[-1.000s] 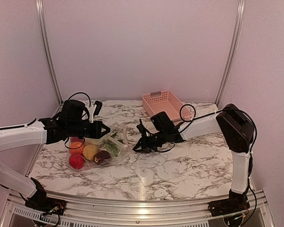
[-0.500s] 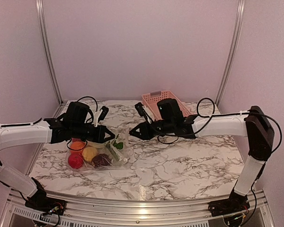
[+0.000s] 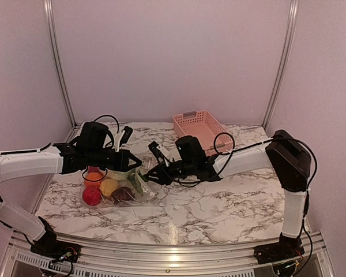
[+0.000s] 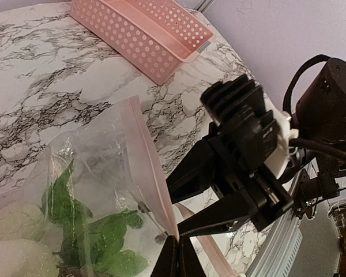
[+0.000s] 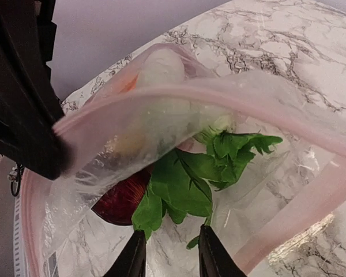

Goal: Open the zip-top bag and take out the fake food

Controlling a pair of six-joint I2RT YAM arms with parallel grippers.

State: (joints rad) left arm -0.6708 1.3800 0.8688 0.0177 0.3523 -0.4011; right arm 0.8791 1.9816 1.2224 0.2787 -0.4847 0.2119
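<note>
Two grippers at the clear crinkly plastic zip-top bag [image 3: 122, 186], near the left edge of the marble desk [image 3: 230, 202].
My left gripper [image 4: 174, 257] looks pinched shut on the stiff pink zip strip [image 4: 141, 151]; the right gripper [image 4: 174, 210] hangs open-jawed beside the other lip. I judge the film light, limp and slippery, so grip the strip; small plastic fruits and greens [image 3: 108, 187] sit inside.

left gripper [image 4: 176, 257] cropped (bottom), fake food [image 5: 160, 70] blurred inside zip-top bag [image 5: 265, 184]

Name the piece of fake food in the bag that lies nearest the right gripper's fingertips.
The green leafy piece, just beyond the open right gripper; the dark red piece lies deeper in the zip-top bag.
</note>
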